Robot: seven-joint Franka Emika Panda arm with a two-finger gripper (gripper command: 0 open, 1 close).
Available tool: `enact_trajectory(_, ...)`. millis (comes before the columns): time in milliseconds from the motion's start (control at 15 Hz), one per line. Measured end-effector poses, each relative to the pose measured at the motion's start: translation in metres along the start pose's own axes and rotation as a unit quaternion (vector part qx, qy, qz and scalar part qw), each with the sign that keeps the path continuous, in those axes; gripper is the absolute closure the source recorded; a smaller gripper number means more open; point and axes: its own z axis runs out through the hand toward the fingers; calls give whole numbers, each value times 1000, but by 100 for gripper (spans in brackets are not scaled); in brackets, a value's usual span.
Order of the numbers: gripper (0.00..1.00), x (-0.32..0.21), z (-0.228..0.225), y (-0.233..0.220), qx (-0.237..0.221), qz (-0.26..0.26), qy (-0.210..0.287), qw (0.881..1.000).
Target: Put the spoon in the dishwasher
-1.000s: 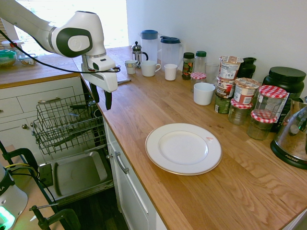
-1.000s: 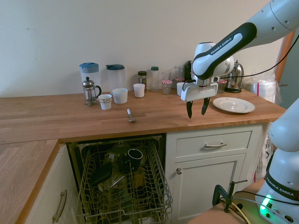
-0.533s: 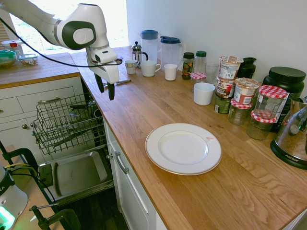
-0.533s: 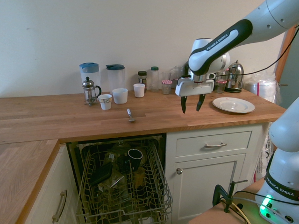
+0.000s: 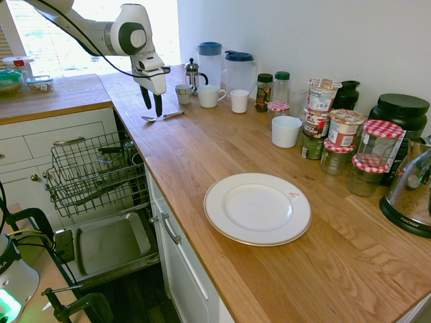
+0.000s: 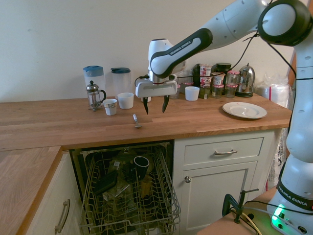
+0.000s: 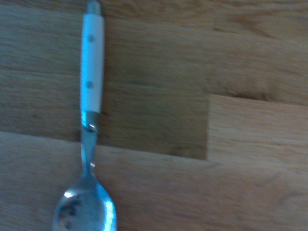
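Spoon (image 6: 136, 120) lies flat on the counter (image 5: 222, 158), beside and below our released pincer (image 6: 155, 104), which hangs above it. We should shift over the handle, straddle it crosswise and descend square; its pale grip looks thin, though the wrist view is blurred. Behind the pincer stand a white mug (image 6: 125, 100) and coffee press (image 6: 93, 95), near but clear. Below the pincer the dishwasher (image 6: 128, 193) stands open, rack out.

I'm seeing a shiny metal spoon (image 7: 89, 144) with a smooth pale handle, lying on a matt, grained wood countertop (image 5: 269, 269). Glossy white plate (image 5: 257, 208) there. Dark wire rack in the dishwasher (image 6: 129, 196), dull grey steel door panel below.
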Motion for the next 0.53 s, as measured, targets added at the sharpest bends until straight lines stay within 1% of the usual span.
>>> enact_trajectory(267, 0, -10, 4, -59, 1, -3, -5, 1000)
enact_trajectory(400, 0, -7, 19, -82, 0, -1, -8, 1000)
enact_trajectory(533, 0, -5, 36, -95, -8, 4, -15, 1000)
